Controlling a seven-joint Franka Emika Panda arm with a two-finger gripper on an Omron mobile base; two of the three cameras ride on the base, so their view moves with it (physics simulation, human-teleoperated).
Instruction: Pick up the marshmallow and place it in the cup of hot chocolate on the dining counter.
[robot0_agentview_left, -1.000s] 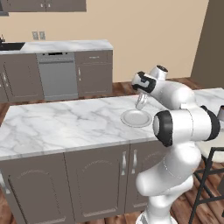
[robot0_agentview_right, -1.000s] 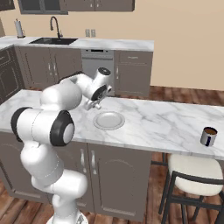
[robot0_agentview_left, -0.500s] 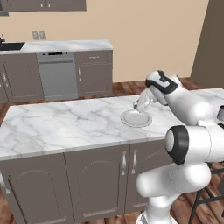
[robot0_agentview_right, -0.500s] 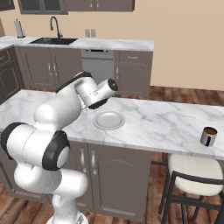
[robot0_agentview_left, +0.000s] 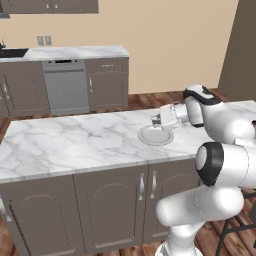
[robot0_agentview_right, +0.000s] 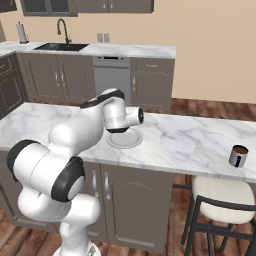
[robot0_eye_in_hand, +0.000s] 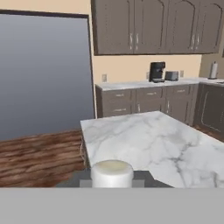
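The marshmallow (robot0_eye_in_hand: 111, 173), white and soft-edged, sits pinched between my dark fingertips at the bottom of the hand view. My gripper (robot0_agentview_left: 155, 121) is shut on it and lies level just above the round grey plate (robot0_agentview_left: 156, 135) on the dining counter (robot0_agentview_left: 75, 145). In the right base view the plate (robot0_agentview_right: 125, 139) lies under my wrist. The cup of hot chocolate (robot0_agentview_right: 239, 155), a small grey mug with brown liquid, stands far along the counter to the right, near its front edge.
A white-seated stool (robot0_agentview_right: 220, 192) stands below the counter edge under the cup. Behind the island are a back counter with a dishwasher (robot0_agentview_left: 66, 86) and a sink (robot0_agentview_right: 60, 46). The hand view looks along the marble top (robot0_eye_in_hand: 153, 135) toward cabinets.
My hand has lifted from pointing down at the plate to lying level above it with the marshmallow. The elbow has swung out to the right in the left base view.
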